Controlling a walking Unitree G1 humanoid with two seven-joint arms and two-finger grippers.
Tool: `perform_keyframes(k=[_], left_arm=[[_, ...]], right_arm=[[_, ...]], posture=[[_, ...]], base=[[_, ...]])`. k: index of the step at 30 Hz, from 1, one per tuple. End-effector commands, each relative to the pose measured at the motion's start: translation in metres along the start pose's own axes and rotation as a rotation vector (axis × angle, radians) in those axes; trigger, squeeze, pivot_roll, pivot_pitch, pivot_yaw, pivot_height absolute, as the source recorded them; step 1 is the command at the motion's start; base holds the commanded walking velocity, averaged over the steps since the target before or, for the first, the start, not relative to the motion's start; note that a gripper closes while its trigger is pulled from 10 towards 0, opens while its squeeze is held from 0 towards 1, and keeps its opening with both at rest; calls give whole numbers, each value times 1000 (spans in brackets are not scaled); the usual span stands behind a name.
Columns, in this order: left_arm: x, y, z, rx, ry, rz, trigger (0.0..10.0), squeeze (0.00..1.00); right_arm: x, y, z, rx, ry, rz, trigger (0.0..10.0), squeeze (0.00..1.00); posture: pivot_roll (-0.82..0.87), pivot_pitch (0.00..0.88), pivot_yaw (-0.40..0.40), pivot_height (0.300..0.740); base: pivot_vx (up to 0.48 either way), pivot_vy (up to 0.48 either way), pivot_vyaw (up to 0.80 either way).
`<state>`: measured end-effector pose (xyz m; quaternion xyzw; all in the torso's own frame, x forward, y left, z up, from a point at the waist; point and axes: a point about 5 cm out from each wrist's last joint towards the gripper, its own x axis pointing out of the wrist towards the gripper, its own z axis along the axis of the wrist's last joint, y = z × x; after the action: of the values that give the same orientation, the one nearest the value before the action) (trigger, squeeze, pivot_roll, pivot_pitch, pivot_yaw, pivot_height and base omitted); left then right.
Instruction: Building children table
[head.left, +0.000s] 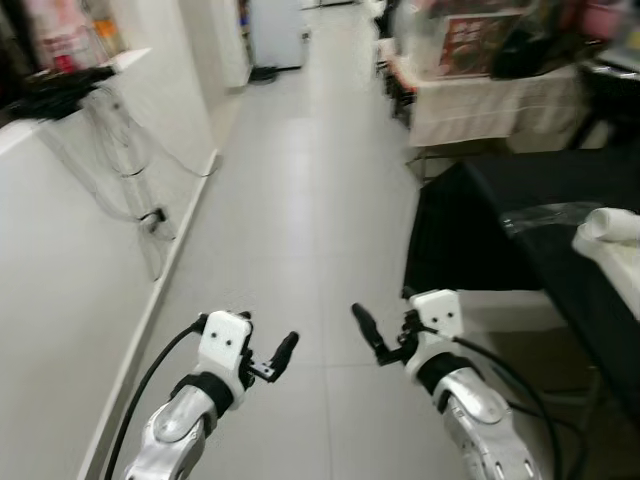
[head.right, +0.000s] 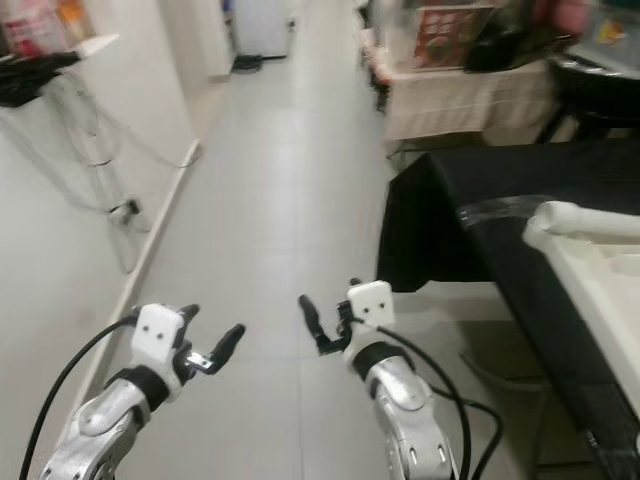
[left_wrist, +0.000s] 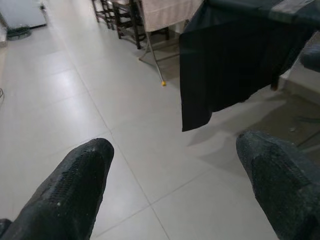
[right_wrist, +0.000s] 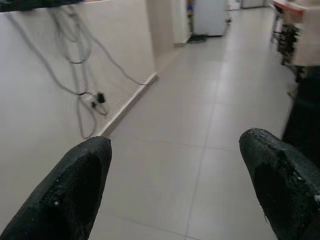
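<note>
White children's-table parts (head.right: 590, 232) lie on a table draped in black cloth (head.left: 520, 200) at my right. One rounded white piece (head.left: 612, 224) rests near the table's edge beside a strip of clear plastic. Both arms are raised in front of me over the tiled floor, away from the parts. My left gripper (head.left: 266, 342) is open with nothing in it; in the left wrist view its fingers (left_wrist: 75, 185) stand wide apart over the floor. My right gripper (head.left: 386, 328) is open too, and its fingers (right_wrist: 280, 180) frame a white wall and floor.
A long tiled corridor (head.left: 300, 180) runs ahead. A white wall with a shelf and hanging cables (head.left: 120, 150) lines the left. A table under a beige cloth (head.left: 490, 105) stands behind the black one, with chairs (left_wrist: 125, 17) beside it. A white appliance (head.left: 275, 30) closes the far end.
</note>
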<state>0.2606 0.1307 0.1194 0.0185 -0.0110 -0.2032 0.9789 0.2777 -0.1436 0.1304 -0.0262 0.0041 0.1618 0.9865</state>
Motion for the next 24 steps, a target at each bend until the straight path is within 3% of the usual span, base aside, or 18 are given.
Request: perform_keyframes(k=[1, 24], left_arm=[[-1, 2, -2, 4, 16, -4, 10000, 0], [-1, 2, 0, -2, 10, 3, 10000, 0]], right_arm=[[0, 0, -2, 18, 0, -3, 10000, 0], [0, -1, -1, 22, -1, 3, 10000, 0]], posture=[[-77, 102, 72, 740], [-80, 112, 60, 740]], base=[[334, 0, 0], [327, 0, 0]])
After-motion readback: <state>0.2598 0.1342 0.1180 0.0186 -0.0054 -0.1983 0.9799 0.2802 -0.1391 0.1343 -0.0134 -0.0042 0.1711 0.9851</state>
